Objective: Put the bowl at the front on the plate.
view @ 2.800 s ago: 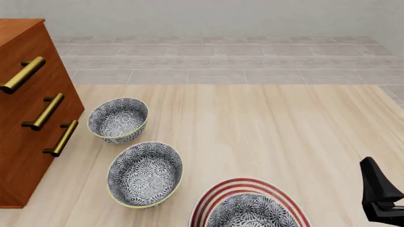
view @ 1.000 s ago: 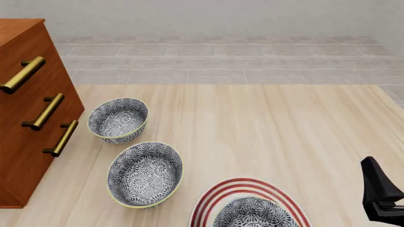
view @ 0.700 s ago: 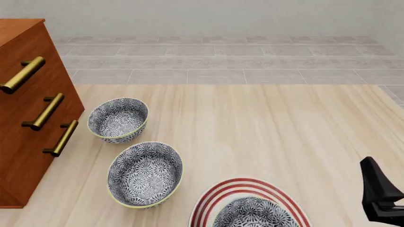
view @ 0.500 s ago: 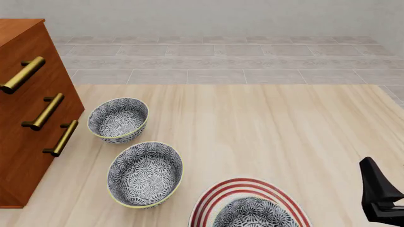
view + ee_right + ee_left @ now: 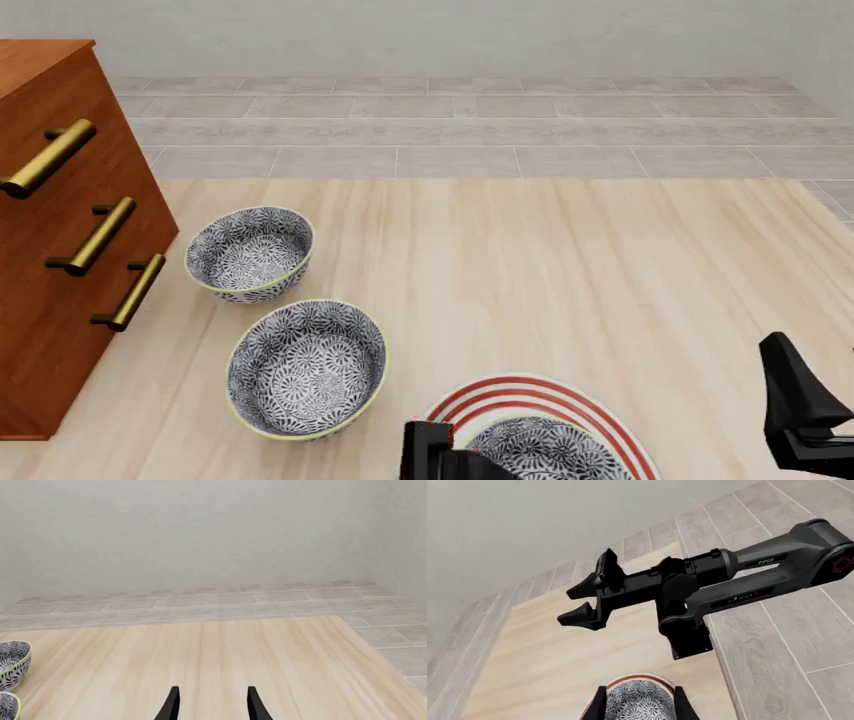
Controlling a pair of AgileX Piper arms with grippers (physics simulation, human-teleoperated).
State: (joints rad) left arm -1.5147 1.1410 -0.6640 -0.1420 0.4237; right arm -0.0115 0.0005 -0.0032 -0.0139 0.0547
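Note:
The bowl [image 5: 550,452], patterned blue-grey and white, sits in the white red-ringed plate [image 5: 514,398] at the front edge of the front view. My left gripper [image 5: 443,462] rises at the bowl's left side. In the left wrist view its fingers [image 5: 598,707] stand wide apart, open, with the bowl [image 5: 639,697] and the plate's rim [image 5: 620,681] seen between them. My right gripper [image 5: 798,400] hovers open at the table's right, away from the plate; it also shows in the left wrist view [image 5: 568,607] and the right wrist view [image 5: 212,705].
Two more bowls alike stand left of the plate, one near [image 5: 307,368] and one farther back [image 5: 250,252]. A wooden drawer cabinet [image 5: 54,250] with brass handles lines the left side. Grey tiled floor [image 5: 467,130] lies beyond the table's far edge.
The bowl dropped lower onto the plate earlier on. My left gripper has since come into the front view beside it, and plate and bowl sit slightly further right. The right arm has barely moved.

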